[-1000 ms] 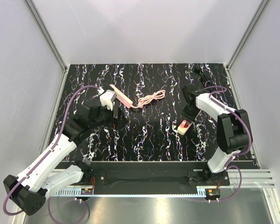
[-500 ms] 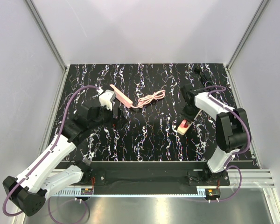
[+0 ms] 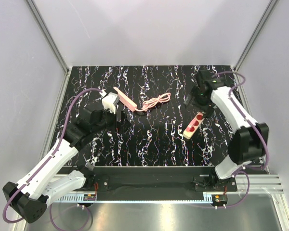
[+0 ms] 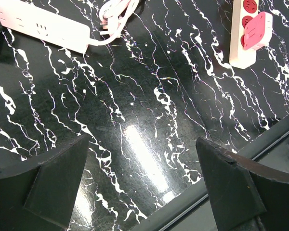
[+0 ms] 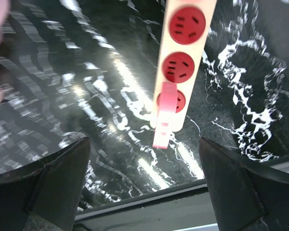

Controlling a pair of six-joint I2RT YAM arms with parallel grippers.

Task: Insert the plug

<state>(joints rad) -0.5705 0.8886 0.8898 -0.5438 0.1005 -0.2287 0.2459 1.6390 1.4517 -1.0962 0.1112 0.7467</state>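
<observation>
Since the earlier frame the right gripper (image 3: 194,103) has let go of the plug (image 3: 190,130) and drawn up and back toward the far right corner, leaving it on the strip (image 3: 197,120). The left arm has hardly shifted.

From above, the plug sits at the near end of the strip, right of the table's (image 3: 154,144) middle. Nothing touches it, which suggests the insertion is judged done. The left gripper (image 3: 119,118) hovers near the second strip (image 3: 125,98) and its cable (image 3: 155,101). It holds nothing and seems merely parked out of the way. How deep the plug sits cannot be read from this view.

The left wrist camera shows its own gripper (image 4: 142,140) with the fingers (image 4: 58,185) spread wide over bare table. It also shows the plug (image 4: 257,30) side-on atop the strip (image 4: 241,45) at the upper right. The second strip (image 4: 38,25) and cable (image 4: 116,12) lie at the upper left, and here they look white rather than pinkish.

The right wrist camera looks straight down the strip (image 5: 185,57). Two red sockets are empty and the plug (image 5: 164,115) stands in the nearest one. The right gripper (image 5: 144,140) is wide apart and empty above it. The plug looks seated, perhaps slightly proud. The left part of this view is blurred.
</observation>
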